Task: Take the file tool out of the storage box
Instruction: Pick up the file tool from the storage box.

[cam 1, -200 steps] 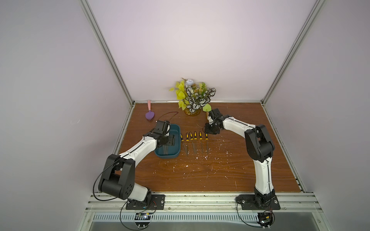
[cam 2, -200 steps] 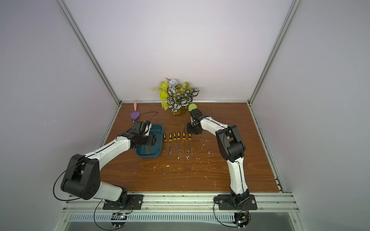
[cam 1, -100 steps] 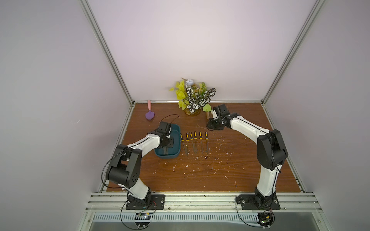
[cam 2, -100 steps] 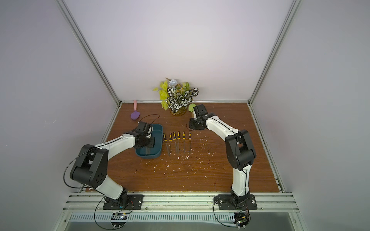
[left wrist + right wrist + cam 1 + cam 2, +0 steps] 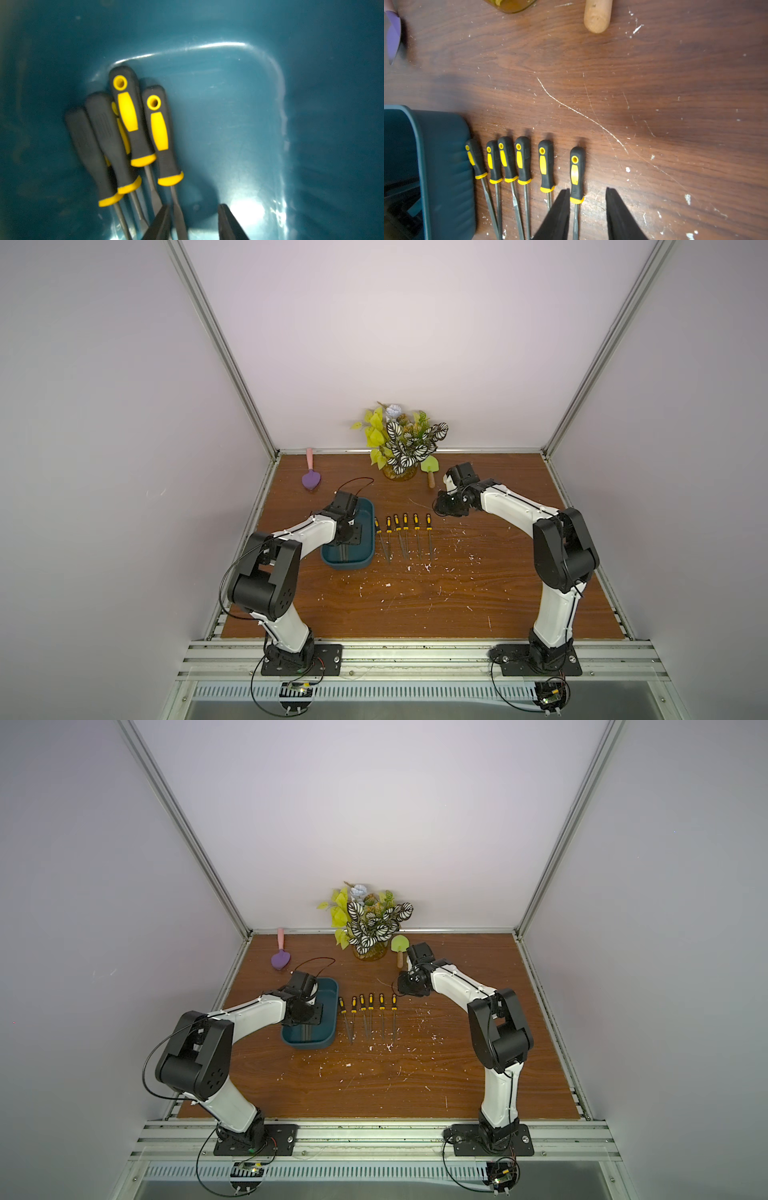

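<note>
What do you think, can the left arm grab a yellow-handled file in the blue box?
Probably yes. The left gripper is down inside the storage box, jaws apart, with the shaft of the nearest file between them. Nothing covers it, though other files lie packed beside it.

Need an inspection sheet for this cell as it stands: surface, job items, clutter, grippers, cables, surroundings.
Surface: wooden table, scratched, white flecks.
Job's things: storage box holds at least four files; row of six files beside it.
Clutter: purple scoop, green trowel, plant in glass vase.
Grippers: left gripper open inside the box; right gripper open, aimed at the row's end file.
Cables: cable loop at left wrist.
Surroundings: plain walls, aluminium frame.
</note>
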